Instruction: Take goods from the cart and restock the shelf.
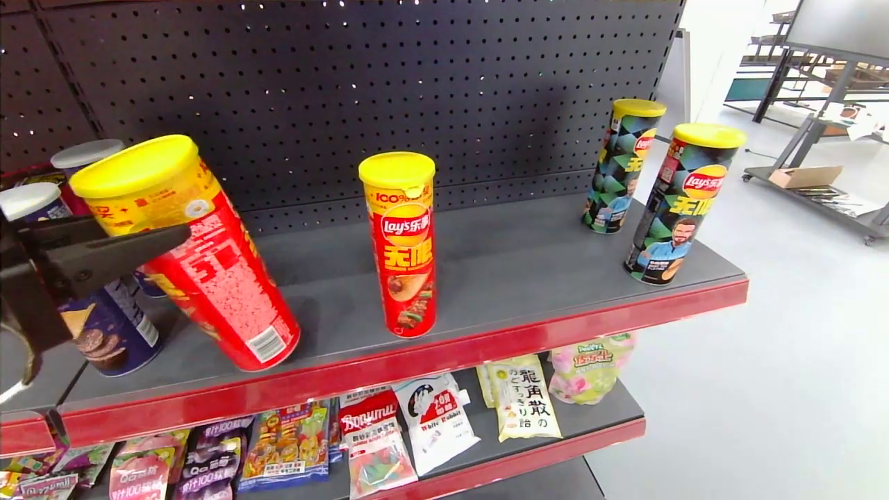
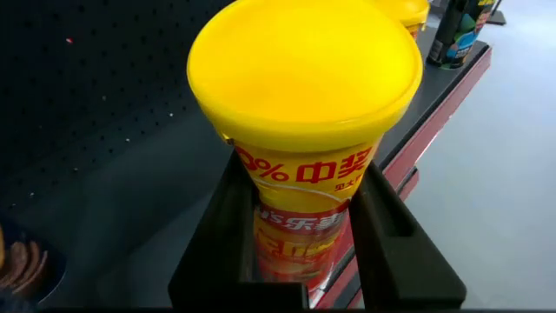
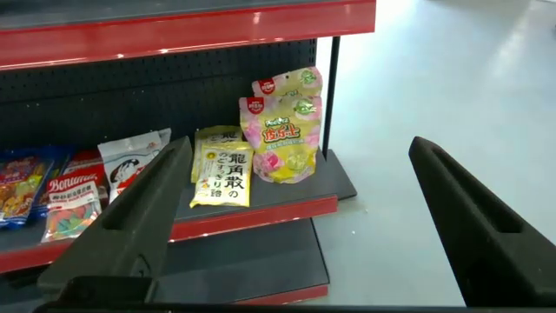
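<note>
The left gripper is pinching a tall red cardboard chip can with a yellow plastic lid, its two black fingers pressing on opposite sides of the can just under the lid. In the head view the can is leaning, lid tilted towards the robot's left, with its lower end down by the front of the grey metal shelf with a red front strip; whether it is touching the shelf cannot be told. Just beside it on the left, dark blue cans with pale lids are standing. To its right another red can with a yellow lid is standing upright, well apart from two dark patterned cans with yellow lids at the shelf's right end. The right gripper is hanging spread wide, facing a lower shelf where snack bags are lying.
</note>
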`<state>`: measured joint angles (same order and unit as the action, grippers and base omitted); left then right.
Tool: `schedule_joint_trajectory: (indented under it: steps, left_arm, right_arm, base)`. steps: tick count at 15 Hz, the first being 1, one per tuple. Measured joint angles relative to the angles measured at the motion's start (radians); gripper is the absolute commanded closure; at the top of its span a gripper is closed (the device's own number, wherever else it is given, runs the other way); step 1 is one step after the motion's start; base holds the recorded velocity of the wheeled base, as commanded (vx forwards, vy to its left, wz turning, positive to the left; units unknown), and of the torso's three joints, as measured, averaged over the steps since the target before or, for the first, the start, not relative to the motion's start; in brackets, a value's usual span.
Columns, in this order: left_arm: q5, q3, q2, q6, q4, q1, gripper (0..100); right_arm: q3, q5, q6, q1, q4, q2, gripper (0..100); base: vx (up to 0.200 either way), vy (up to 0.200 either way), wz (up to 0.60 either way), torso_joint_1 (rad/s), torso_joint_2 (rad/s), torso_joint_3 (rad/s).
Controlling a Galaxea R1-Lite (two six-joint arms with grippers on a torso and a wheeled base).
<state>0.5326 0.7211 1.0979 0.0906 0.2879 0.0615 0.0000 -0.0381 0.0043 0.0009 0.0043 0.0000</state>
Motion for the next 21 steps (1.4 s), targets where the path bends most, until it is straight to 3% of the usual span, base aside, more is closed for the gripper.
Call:
schedule_joint_trajectory:
  steps: [4,9,15,21]
  left_arm:
    - [0.002,0.095,0.187,0.005,0.089,0.020,100]
    - [-0.035,0.309,0.455,0.009,0.220,0.063,100]
    - [-0.045,0.464,0.661,0.009,0.255,0.155,100]
    - [-0.047,0.556,0.763,0.011,0.254,0.195,100]
  right_arm:
    - [0.000,0.000,0.000,0.000,0.000,0.000,0]
    - [0.000,0.000,0.000,0.000,0.000,0.000,0]
    - [0.000,0.000,0.000,0.000,0.000,0.000,0]
    - [0.000,0.000,0.000,0.000,0.000,0.000,0]
  base:
    - [0.000,0.000,0.00,0.000,0.00,0.000]
    - [0.000,0.000,0.00,0.000,0.00,0.000]
    - [0.000,0.000,0.00,0.000,0.00,0.000]
    - [0.000,0.000,0.00,0.000,0.00,0.000]
